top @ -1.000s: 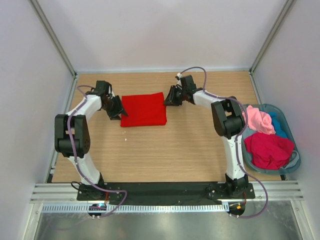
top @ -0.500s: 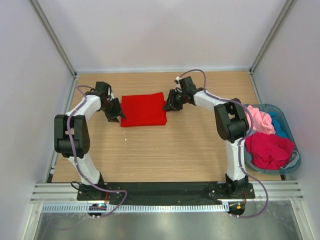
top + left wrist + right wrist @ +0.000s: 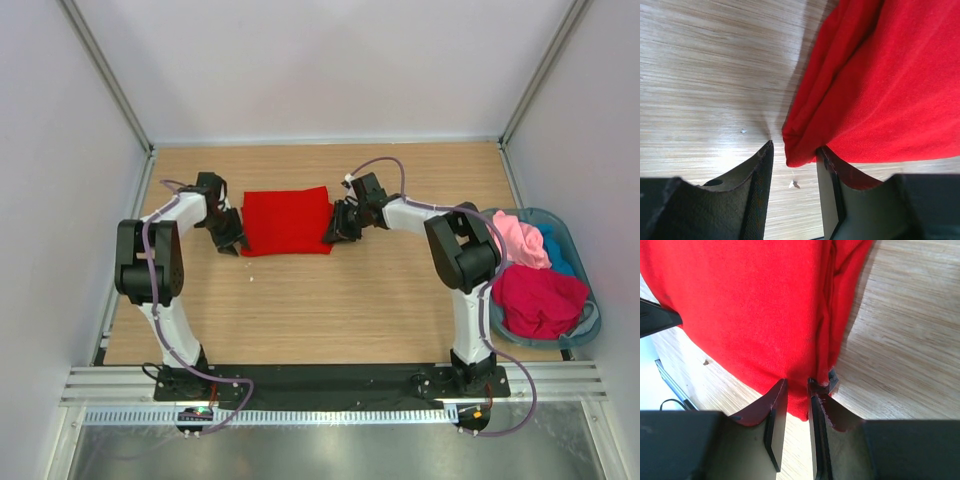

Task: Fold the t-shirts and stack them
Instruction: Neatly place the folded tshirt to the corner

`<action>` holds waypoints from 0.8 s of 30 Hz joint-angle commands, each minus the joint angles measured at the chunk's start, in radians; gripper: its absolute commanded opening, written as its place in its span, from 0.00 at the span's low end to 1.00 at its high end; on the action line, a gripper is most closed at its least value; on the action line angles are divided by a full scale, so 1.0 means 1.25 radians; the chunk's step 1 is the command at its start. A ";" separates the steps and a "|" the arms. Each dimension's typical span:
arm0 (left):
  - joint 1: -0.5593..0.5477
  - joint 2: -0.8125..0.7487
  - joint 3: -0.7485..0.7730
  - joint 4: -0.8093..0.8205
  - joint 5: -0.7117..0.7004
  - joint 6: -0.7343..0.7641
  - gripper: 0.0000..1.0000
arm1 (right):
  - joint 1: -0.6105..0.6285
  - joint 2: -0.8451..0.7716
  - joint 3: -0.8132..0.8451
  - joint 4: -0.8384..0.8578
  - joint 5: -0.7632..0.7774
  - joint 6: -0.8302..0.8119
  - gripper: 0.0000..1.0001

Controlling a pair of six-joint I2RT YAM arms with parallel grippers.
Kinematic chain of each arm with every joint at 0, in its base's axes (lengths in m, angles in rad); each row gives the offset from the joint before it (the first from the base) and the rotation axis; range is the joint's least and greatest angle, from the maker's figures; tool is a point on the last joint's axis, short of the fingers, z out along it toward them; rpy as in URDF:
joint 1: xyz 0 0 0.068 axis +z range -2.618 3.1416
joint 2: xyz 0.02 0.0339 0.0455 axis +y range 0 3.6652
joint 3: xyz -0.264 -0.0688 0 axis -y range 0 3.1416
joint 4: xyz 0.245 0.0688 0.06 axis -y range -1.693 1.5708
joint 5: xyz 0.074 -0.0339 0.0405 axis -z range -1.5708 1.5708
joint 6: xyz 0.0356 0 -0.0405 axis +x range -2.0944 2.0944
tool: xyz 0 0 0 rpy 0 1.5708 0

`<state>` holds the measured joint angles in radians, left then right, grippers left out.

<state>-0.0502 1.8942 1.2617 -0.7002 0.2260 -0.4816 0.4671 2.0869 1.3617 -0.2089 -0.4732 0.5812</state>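
Observation:
A bright red t-shirt [image 3: 287,220] lies folded into a rectangle on the wooden table, far centre-left. My left gripper [image 3: 232,240] is at its near left corner. In the left wrist view the gripper [image 3: 794,155] is open, with the shirt's corner [image 3: 880,85] hanging loose between the jaws and one finger over the cloth. My right gripper [image 3: 335,232] is at the near right corner. In the right wrist view the gripper [image 3: 796,385] has its jaws nearly together, pinching the shirt's edge [image 3: 750,305].
A translucent blue-grey basket [image 3: 592,318] stands at the right table edge, holding a pink tee [image 3: 520,240], a crimson tee [image 3: 535,300] and a teal one [image 3: 562,255]. Bare wood lies between the shirt and the arm bases. White walls enclose the table.
Both grippers slid along the shirt's sides toward its near corners, and the right jaws closed on the cloth. The shirt's near edge shifted slightly.

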 commanded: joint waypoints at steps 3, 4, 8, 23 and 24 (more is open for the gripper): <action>0.019 -0.017 0.079 -0.036 -0.010 0.020 0.42 | -0.003 -0.020 -0.016 -0.046 0.045 -0.034 0.31; 0.023 -0.023 0.089 -0.031 -0.009 0.022 0.43 | -0.004 -0.026 -0.009 -0.050 0.037 -0.034 0.31; 0.036 -0.027 0.133 0.007 0.030 0.039 0.48 | -0.002 -0.070 0.013 -0.058 0.013 -0.026 0.39; 0.036 0.114 0.163 0.036 0.111 0.053 0.34 | -0.003 -0.193 0.047 -0.120 -0.010 -0.038 0.53; 0.036 0.122 0.164 0.033 0.103 0.054 0.29 | -0.003 -0.197 0.046 -0.121 -0.010 -0.038 0.53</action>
<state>-0.0063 2.0426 1.4471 -0.6559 0.3660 -0.4343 0.4671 1.8854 1.3914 -0.3305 -0.4782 0.5514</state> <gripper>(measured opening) 0.312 0.530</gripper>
